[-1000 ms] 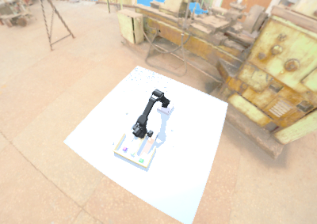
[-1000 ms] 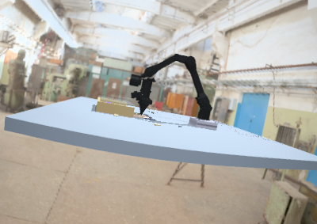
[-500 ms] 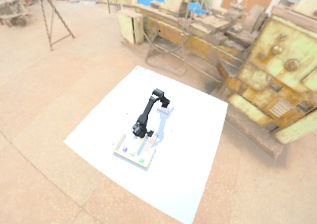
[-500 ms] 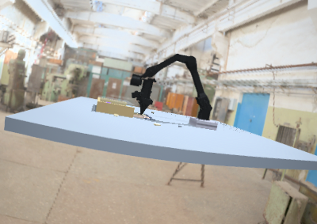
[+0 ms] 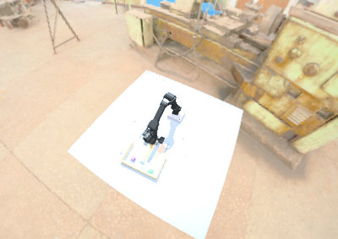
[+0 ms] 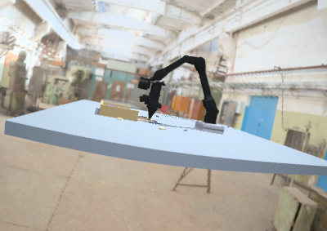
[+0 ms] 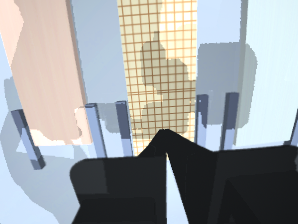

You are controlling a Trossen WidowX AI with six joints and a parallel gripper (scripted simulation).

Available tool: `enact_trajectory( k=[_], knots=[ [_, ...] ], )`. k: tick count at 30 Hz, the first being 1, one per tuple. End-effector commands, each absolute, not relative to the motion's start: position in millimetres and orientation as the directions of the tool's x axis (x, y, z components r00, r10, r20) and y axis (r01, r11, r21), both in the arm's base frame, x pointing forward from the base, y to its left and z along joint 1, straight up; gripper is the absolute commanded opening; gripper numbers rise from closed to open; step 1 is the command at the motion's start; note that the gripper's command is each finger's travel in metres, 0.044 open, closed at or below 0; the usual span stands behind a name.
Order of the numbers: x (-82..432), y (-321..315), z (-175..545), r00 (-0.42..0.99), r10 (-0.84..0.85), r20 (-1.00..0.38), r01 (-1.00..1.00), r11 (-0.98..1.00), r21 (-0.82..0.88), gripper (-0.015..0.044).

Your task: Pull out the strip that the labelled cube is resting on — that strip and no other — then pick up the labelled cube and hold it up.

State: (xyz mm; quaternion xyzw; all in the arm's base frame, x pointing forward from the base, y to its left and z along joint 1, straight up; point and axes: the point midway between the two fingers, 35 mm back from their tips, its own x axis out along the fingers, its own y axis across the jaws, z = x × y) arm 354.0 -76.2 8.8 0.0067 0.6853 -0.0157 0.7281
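My gripper is shut on a strip, pointing down. In the wrist view its tip overlaps the near end of a yellow strip with a brown grid; it holds the strip. A pink strip lies to the left in the wrist view, a pale mint strip to the right. In the top view a purple cube, a pale cube and a green cube are in the yellow-walled frame. No label is readable, and the wrist view shows no cube.
The frame's yellow wall encloses the cube area on the white table. Short blue-grey posts stand beside the near ends of the strips. The arm's base plate is behind.
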Motion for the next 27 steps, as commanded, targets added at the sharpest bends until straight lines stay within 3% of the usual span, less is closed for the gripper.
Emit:
enact_trajectory(
  k=[1, 27],
  knots=[
    [342.9, -74.9, 3.8, 0.041, -0.009, -0.999, 0.029, 1.000, -0.008, 0.0000],
    [303.3, -74.2, 0.3, 0.037, -0.009, -0.999, 0.029, 1.000, -0.008, 0.0000]
  ],
)
